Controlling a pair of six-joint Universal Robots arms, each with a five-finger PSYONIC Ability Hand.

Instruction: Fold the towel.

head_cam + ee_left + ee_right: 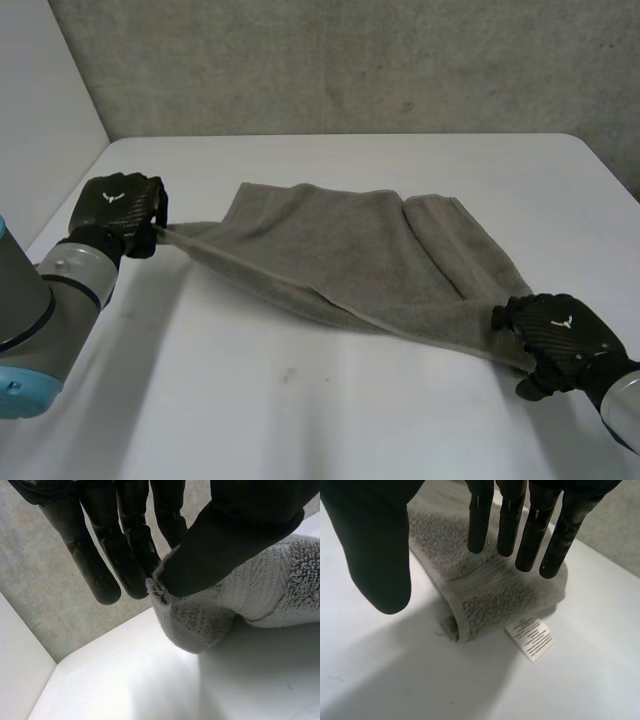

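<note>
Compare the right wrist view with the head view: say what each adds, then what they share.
Right wrist view: a white printed label lying on the table at the towel corner, and the right hand with straight fingers on that corner. Head view: the left hand holding the towel's other end, and the whole towel edge running from hand to hand. Both: the towel, the right hand at its corner, the white table.

White table (300,400); grey concrete wall (350,60) behind; white panel (40,100) at side.
</note>
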